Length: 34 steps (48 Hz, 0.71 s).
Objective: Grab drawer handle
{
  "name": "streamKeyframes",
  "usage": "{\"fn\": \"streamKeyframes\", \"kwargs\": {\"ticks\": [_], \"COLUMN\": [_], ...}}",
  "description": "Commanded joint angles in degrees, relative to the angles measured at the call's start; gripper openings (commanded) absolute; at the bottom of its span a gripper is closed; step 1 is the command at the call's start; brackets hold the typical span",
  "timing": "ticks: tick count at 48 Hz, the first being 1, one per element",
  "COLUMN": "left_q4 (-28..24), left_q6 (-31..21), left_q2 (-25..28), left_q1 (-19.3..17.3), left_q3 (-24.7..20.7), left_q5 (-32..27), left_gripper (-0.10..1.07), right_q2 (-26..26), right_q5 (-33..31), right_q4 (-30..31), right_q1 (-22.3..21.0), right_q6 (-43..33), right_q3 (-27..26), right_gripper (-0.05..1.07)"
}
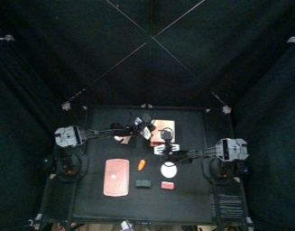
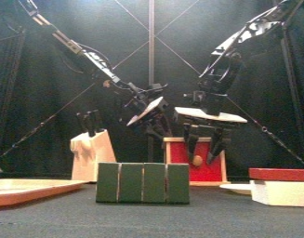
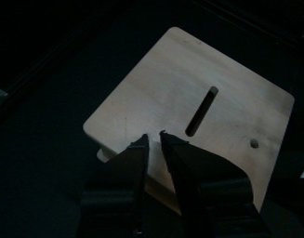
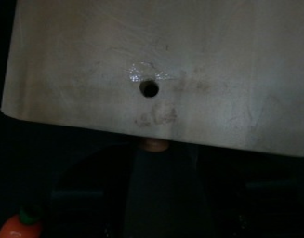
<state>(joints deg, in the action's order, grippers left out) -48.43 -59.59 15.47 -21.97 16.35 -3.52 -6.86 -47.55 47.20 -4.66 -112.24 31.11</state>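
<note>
Right gripper open and empty, poised at the drawer [image 2: 191, 149], handle beyond its fingers, ungrasped; left gripper [image 3: 161, 149] at the wooden panel's edge, whether holding it cannot be told

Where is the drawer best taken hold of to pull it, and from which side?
Grip the small knob standing out of the red front of the drawer, probably from the front, one jaw each side; the right gripper hangs there, open.

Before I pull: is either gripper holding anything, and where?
Right gripper holds nothing, open before the drawer. Left gripper sits at the wooden panel's edge; a hold cannot be told.
</note>
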Motion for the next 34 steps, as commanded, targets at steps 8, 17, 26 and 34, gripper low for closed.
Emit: {"fn": "streamKeyframes", "kwargs": {"ticks": [8, 17, 26, 34], "left_q4": [0.0, 0.3, 0.7, 0.5], "left_q6": [-0.1, -0.1, -0.1, -0.1], "left_q2": [-0.4, -0.5, -0.5, -0.6], "left_q1": [0.2, 0.2, 0.2, 0.2], "left_q3": [-0.3, 0.4, 0.4, 0.4], "left_q5": [0.0, -0.1, -0.1, -0.1], "left_gripper": [0.63, 0.63, 0.63, 0.63], "right_q2": [0.2, 0.6, 2.4, 3.5], "right_q5": [-1.8, -1.8, -1.6, -0.5], "right_q4": [-0.7, -2.3, -2.5, -1.1], "right_q1": [-0.5, -0.6, -1.0, -1.7], "right_q6": [0.0, 0.0, -0.1, 0.6], "right_q3": [-1.6, 0.5, 3.0, 3.4], "right_gripper": [0.82, 0.80, 0.77, 0.74]}}
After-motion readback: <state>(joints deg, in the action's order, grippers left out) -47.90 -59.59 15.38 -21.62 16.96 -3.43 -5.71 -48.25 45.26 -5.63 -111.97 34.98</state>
